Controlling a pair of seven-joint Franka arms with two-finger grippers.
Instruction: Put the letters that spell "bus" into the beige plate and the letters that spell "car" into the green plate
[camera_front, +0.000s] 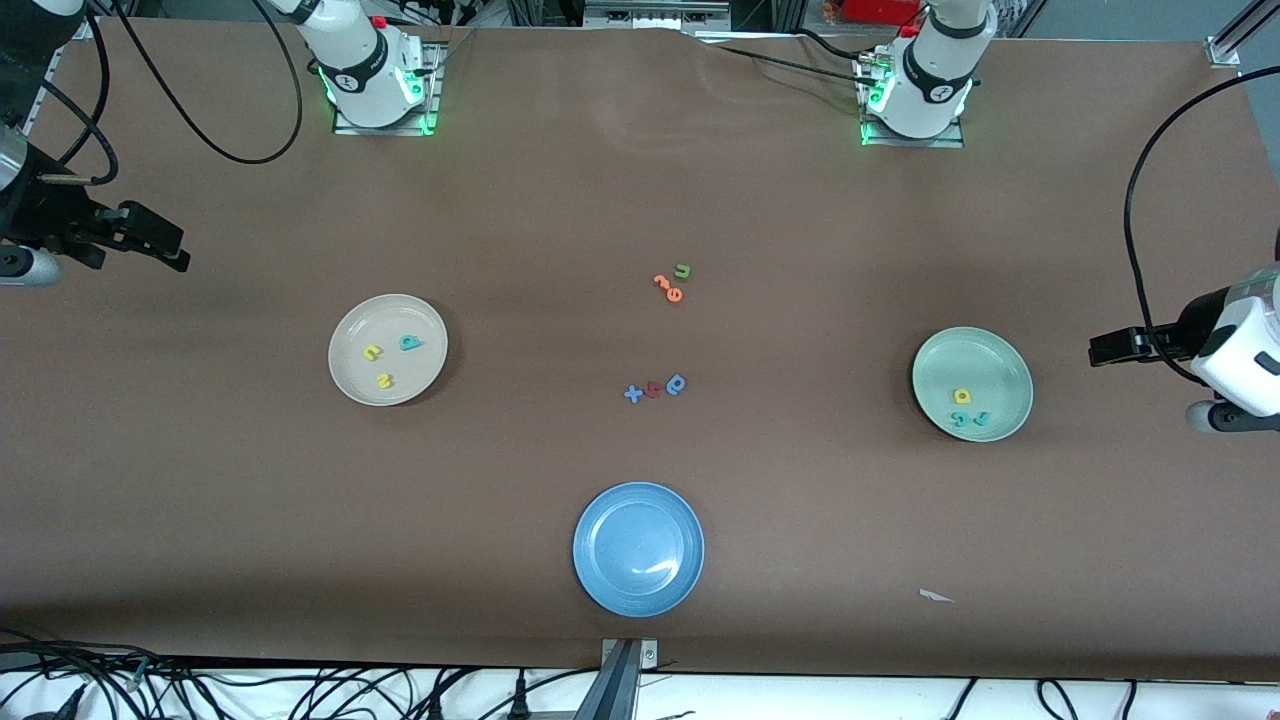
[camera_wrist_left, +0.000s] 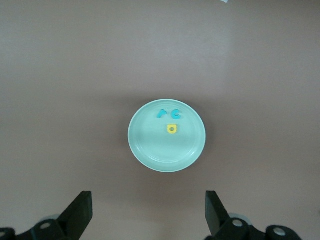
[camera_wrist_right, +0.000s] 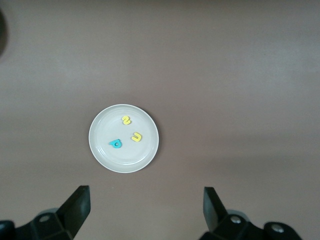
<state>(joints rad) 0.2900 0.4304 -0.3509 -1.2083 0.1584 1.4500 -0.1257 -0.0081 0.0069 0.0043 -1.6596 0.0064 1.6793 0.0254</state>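
A blue plate (camera_front: 638, 549) and stray letters (camera_front: 672, 282) lie mid-table; both arms' jaws spread, empty.

Both arms' upper links (camera_front: 345, 40) — cut off by frame edge; loose letters (camera_front: 655, 388) — too small to read.

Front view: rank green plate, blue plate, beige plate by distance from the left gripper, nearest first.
From the open left gripper, at the left arm's end:
1. Green plate, beside it at that end.
2. Blue plate, mid-table, nearest the front camera.
3. Beige plate, toward the right arm's end.
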